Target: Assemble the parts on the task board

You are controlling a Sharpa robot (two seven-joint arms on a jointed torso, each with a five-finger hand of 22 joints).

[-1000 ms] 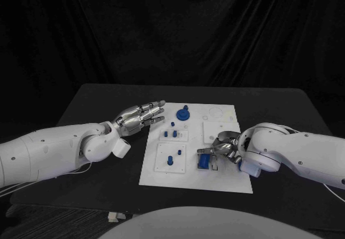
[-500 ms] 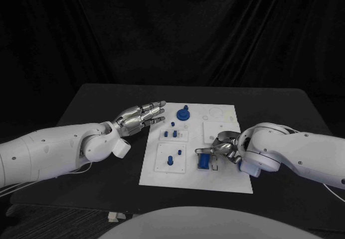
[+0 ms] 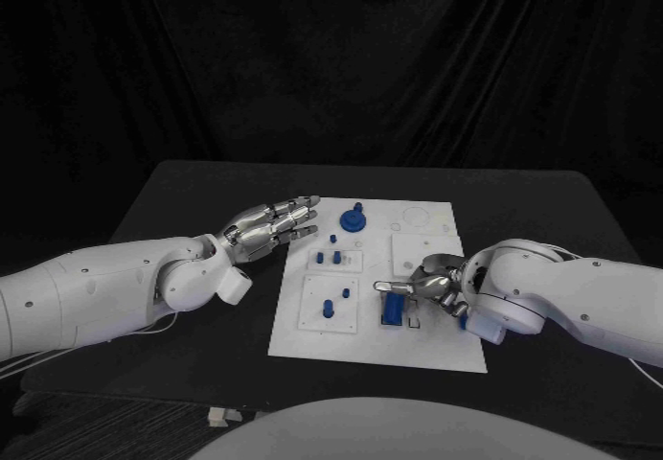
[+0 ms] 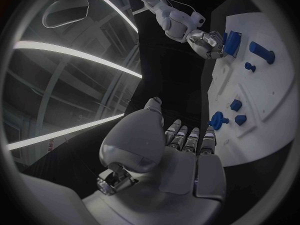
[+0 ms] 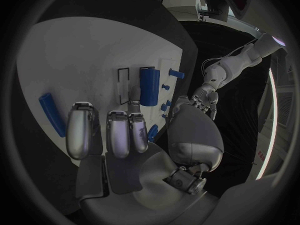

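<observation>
Head view first: the right hand point(image 3: 431, 280) sits low over the near right part of the board point(image 3: 373, 340), fingers bent down and apart, right beside the blue block point(image 3: 394, 307) lying flat. From here you cannot tell whether a fingertip touches that block. The right wrist view helps: the fingers point(image 5: 119, 132) hang just short of the block point(image 5: 149, 86) with white board showing between them, and nothing sits in the palm, so the hand is released. Beside the block, an empty dark-edged slot point(image 5: 123, 85); a long blue bar point(image 5: 51, 114) lies flat well off to the side.

Over to the left hand point(image 3: 265, 226): flat, fingers stretched out together, hovering at the board's left edge, holding nothing. Its wrist view shows the fingertips point(image 4: 190, 139) near the round blue knob point(image 4: 218, 120).

On the board, two small pegs point(image 3: 329, 258) stand mid-left and two more stand in their own square plate point(image 3: 329, 320) nearer the robot.
</observation>
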